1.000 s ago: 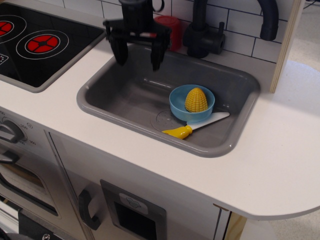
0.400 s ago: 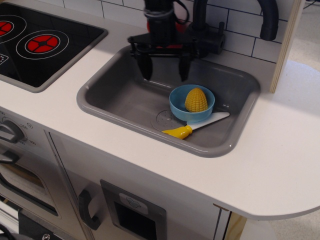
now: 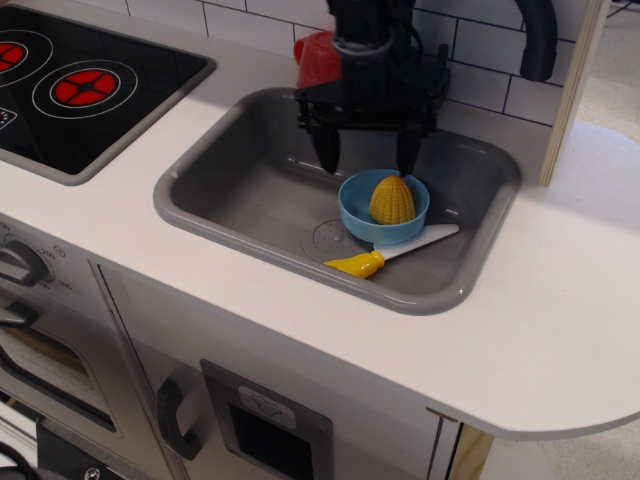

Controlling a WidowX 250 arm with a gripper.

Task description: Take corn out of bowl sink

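Note:
The yellow corn [image 3: 392, 200] stands upright in the light-blue bowl [image 3: 357, 209], which sits in the right half of the grey sink [image 3: 240, 185]. My black gripper [image 3: 368, 158] hangs open just above and behind the bowl. Its left fingertip is near the bowl's far-left rim and its right fingertip is just behind the corn's top. It holds nothing.
A white toy knife with a yellow handle [image 3: 358, 264] lies in the sink in front of the bowl. A red cup [image 3: 315, 58] stands on the counter behind the sink, left of the black faucet [image 3: 532, 38]. A stove top [image 3: 70, 85] is at the left.
My gripper has moved right and down, from above the sink's back left edge to just behind the bowl. It has stayed open. The corn, bowl and knife have not moved.

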